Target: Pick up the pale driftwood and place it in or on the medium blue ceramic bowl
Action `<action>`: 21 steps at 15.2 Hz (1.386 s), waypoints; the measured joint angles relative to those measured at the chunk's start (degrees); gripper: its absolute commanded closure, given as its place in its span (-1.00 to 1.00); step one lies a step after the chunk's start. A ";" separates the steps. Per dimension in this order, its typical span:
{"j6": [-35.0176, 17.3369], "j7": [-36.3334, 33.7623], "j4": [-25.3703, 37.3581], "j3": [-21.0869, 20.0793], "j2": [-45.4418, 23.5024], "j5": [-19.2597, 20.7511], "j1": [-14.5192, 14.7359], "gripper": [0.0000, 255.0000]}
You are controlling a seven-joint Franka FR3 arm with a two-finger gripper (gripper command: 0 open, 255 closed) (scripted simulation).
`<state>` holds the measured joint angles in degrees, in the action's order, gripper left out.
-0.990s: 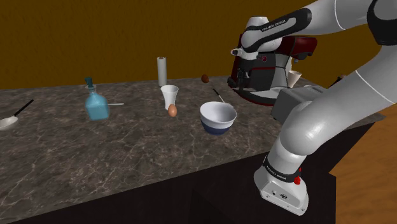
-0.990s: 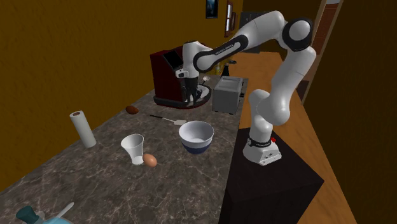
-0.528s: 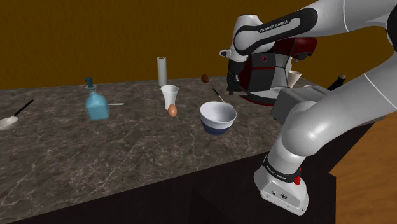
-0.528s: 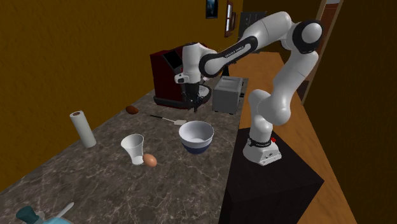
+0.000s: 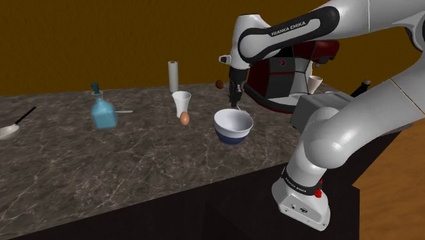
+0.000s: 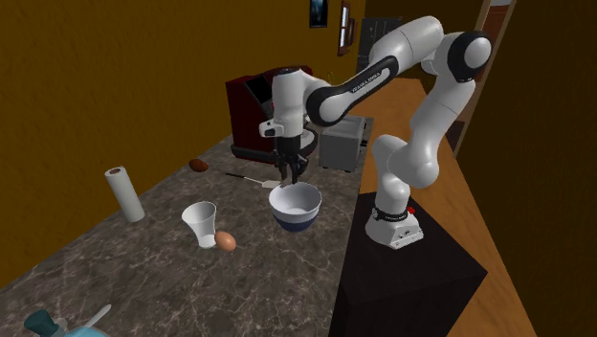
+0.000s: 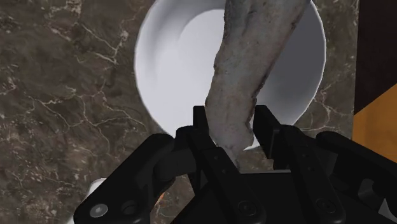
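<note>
Dark marbled surface: one bowl, one driftwood clamped in claw, long axis upright, free end toward bowl.

Pale grey, mottled driftwood; white bowl, blue base; dark counter, pale veins; black gripper.

White arm with dark joints, black hand.

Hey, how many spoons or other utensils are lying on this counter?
3: a ladle at the shoulder view's far left edge, a spoon beside the blue bottle, a third utensil just past the bowl toward the wall. Others may be hidden behind the coffee machine.
</note>
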<state>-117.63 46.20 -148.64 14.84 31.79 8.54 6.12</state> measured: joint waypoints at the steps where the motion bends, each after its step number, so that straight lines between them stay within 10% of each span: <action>1: -0.43 -0.50 -0.59 -0.34 0.13 -0.12 0.17 1.00; 14: -12.22 -0.73 -7.10 0.84 -5.23 0.27 0.35 1.00; 15: -12.23 -0.73 -7.11 0.83 -5.24 0.27 0.35 -1.00; 21: -12.19 -17.89 -5.09 -1.07 -13.38 0.56 -4.77 -1.00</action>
<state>-129.82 28.31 -153.73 13.78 18.41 9.10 1.34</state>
